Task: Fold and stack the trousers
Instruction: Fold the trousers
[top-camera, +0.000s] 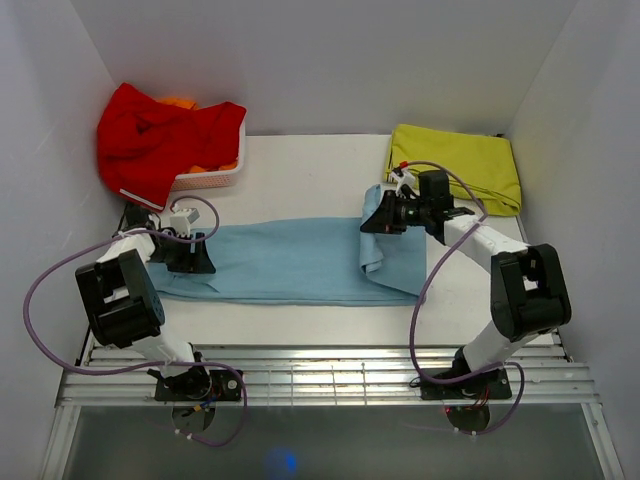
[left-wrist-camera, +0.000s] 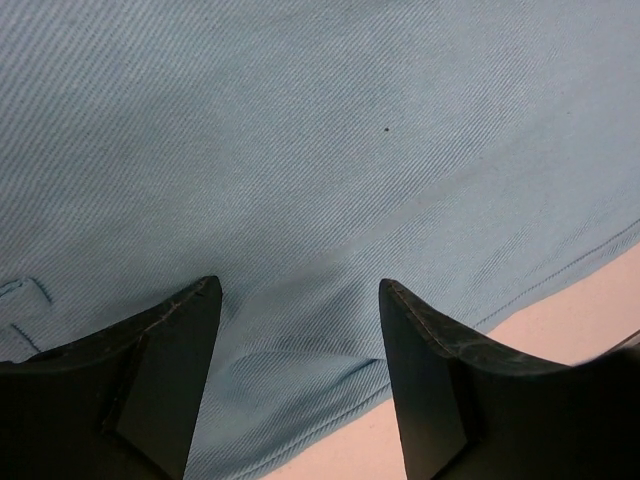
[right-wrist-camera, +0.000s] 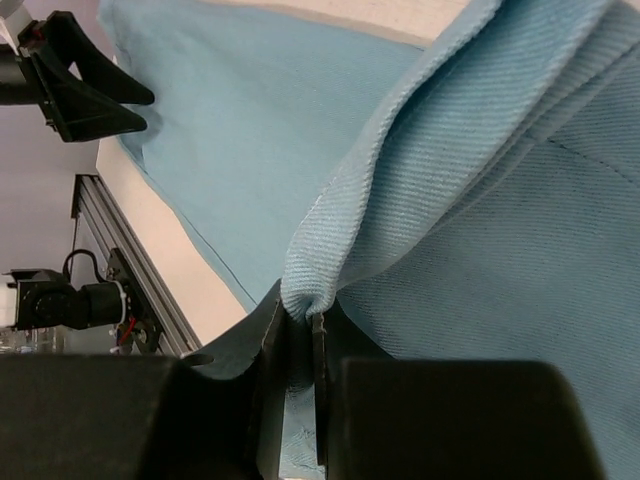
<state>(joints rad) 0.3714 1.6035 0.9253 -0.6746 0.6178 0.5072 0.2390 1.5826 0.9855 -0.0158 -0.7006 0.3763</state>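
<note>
The light sky-blue trousers (top-camera: 290, 262) lie lengthwise across the middle of the table. My right gripper (top-camera: 378, 222) is shut on their right end, pinching a fold of cloth (right-wrist-camera: 300, 295), and holds it lifted and turned back leftward over the rest. My left gripper (top-camera: 195, 258) is open, low over the left end of the trousers (left-wrist-camera: 300, 160), its fingers (left-wrist-camera: 170, 340) spread above the cloth near its near hem; nothing is between them.
A bright red garment (top-camera: 160, 135) hangs over a white basket (top-camera: 215, 180) at the back left. A yellow-green garment (top-camera: 455, 165) lies at the back right. A slatted metal rail (top-camera: 320, 375) runs along the near table edge. White walls stand on three sides.
</note>
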